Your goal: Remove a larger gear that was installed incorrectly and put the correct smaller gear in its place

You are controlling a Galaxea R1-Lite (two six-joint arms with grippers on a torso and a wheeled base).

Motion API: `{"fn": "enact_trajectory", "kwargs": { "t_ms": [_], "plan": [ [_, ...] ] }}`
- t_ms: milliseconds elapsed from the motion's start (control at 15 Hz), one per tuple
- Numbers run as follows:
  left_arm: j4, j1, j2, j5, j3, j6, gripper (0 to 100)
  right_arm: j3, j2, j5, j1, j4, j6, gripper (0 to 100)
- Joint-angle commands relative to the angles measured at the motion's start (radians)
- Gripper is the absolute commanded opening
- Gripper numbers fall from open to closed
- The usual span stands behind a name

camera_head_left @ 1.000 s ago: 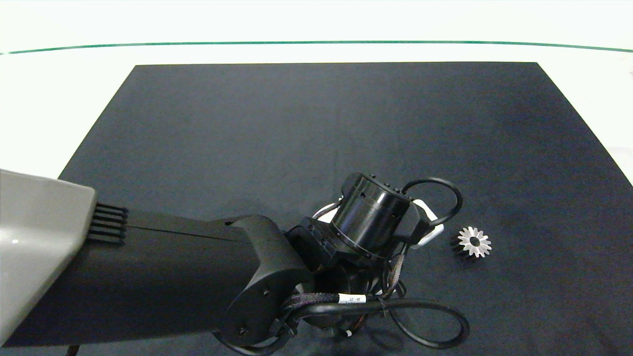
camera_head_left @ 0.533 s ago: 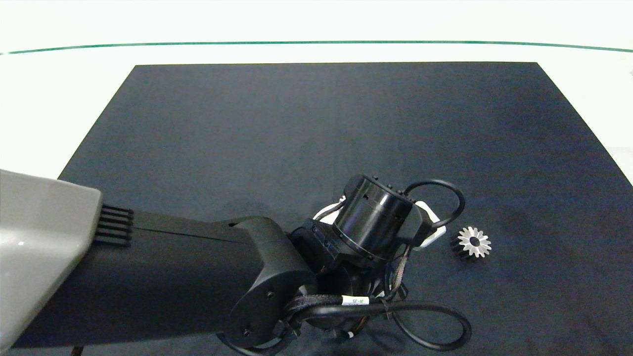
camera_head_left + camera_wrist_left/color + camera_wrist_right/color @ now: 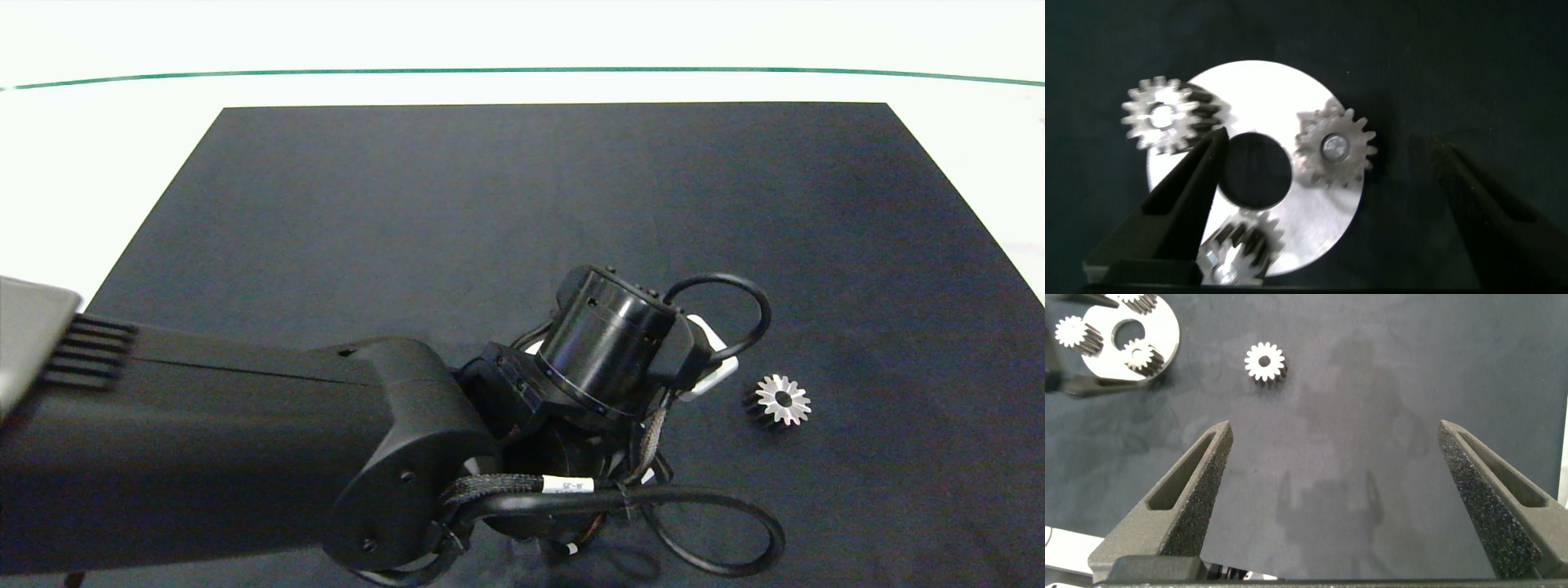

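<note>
Gears, steel: small, stiff, heavy for size, slick. Grip across toothed rim, opposite sides.
Left gripper (image 3: 1333, 144): fingers spread wide, holding nothing, over round plate (image 3: 1315, 230).
Smaller gear (image 3: 1335, 147): prob. the one seated on a plate pin, betw. those fingers.
Larger gear (image 3: 780, 400): flat on dark mat (image 3: 522, 204), off plate.
Right gripper (image 3: 1335, 429): spread, empty, above mat.
Mat flat, roomy; white table (image 3: 82, 163) around.

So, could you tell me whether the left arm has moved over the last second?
Yes. In the head view its wrist has shifted up the picture, away from the near edge, while the loose gear on the mat beside it has stayed put.
</note>
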Motion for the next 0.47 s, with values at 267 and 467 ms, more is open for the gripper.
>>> {"fn": "enact_trajectory", "kwargs": {
  "t_ms": [267, 467],
  "plan": [
    [0.021, 0.112, -0.308, 0.003, 0.102, -0.003, 100, -0.003, -0.032, -0.002, -0.068, 0.003, 0.004, 100],
    [0.022, 0.188, -0.486, 0.003, 0.228, -0.008, 100, 0.000, -0.058, -0.002, -0.123, 0.038, 0.033, 100]
  ]
}}
